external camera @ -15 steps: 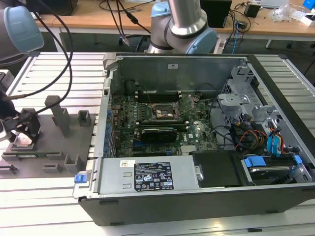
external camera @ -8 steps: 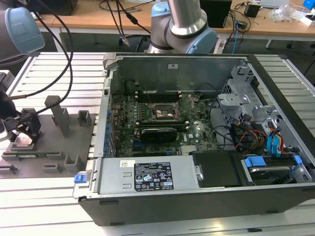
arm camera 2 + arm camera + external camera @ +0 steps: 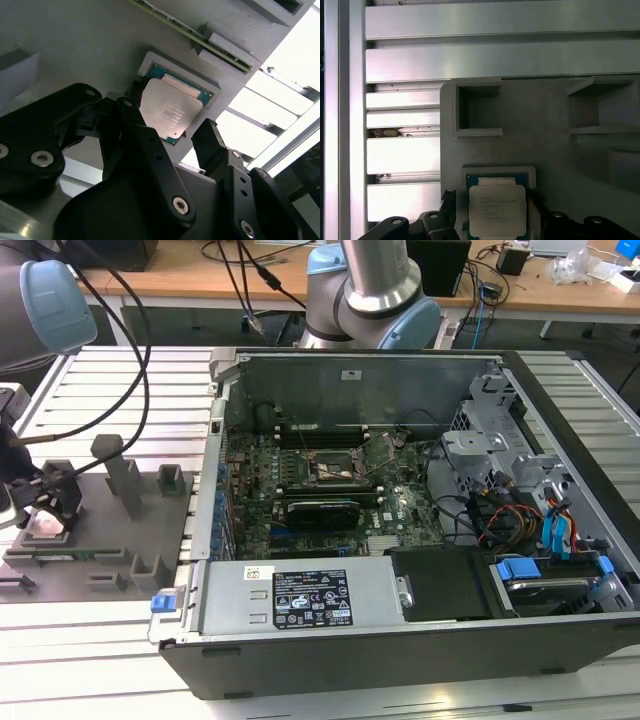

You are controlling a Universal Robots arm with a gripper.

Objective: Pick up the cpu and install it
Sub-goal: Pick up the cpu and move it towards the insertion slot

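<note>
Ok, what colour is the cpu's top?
The cpu is silver-white, green-rimmed; second wrist view shows it best.

Nothing legible, printed labels [image 3: 312, 602] on the metal cover [image 3: 228, 592], faint etched markings on the cpu [image 3: 167, 112]

The cpu [image 3: 167, 111] is a small, flat square chip with a shiny silver-white metal lid and a thin teal-green border around the lid. It lies flat, lid upward, seated in a shallow square recess of the grey tray [image 3: 545, 115], its edges parallel to the recess walls. In the exterior view the cpu [image 3: 45, 527] sits by the left edge of the tray at that view's left, well apart from the open computer case [image 3: 420, 490]. In both wrist views it lies between the spread jaws of the gripper [image 3: 167, 120], unlifted.
</note>
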